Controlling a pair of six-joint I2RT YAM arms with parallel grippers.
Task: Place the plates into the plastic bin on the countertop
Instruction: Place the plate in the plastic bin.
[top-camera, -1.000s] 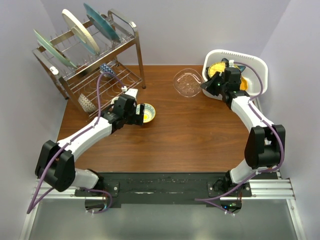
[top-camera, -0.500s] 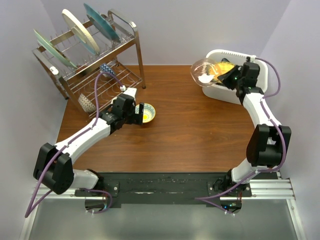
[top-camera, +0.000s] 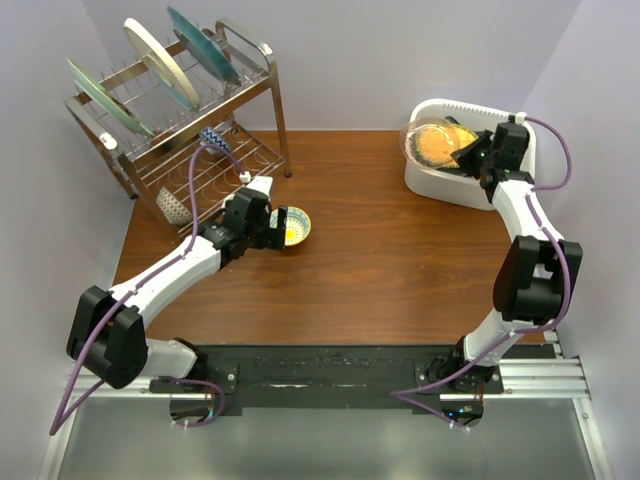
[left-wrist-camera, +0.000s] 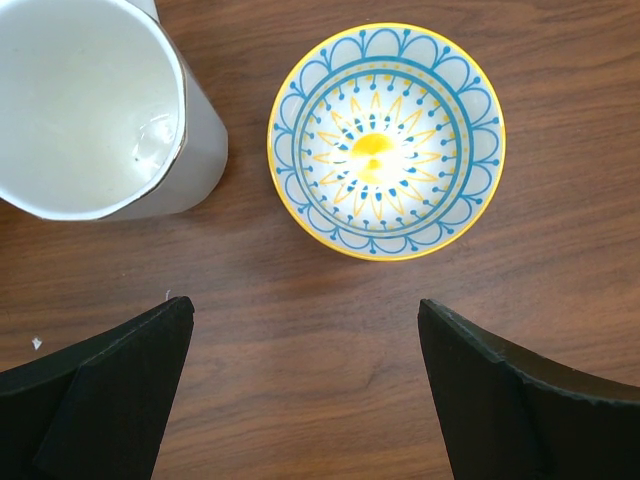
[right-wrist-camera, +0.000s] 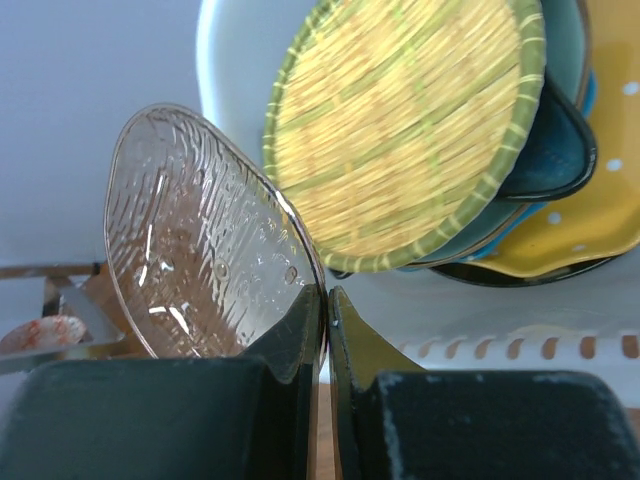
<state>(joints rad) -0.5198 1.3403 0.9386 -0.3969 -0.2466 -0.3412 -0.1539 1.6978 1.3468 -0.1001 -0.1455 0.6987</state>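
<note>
Delivering a plate: pinching the clear glass plate (right-wrist-camera: 200, 240) by its rim in the tightly closed right gripper (right-wrist-camera: 326, 300). Tilting it over the left end of the plastic bin (top-camera: 515, 125) at the far right of the countertop (top-camera: 380, 260), just beside the yellow-brown patterned plate (right-wrist-camera: 400, 130) leaning inside. Hovering wide open with the left gripper (left-wrist-camera: 305, 315) over the small bowl (left-wrist-camera: 385, 140). Next, probably: lowering the glass plate among the others, then releasing gently, guarding against a slip or clash. Waiting in the far-left wire rack (top-camera: 180, 150): more plates.
</note>
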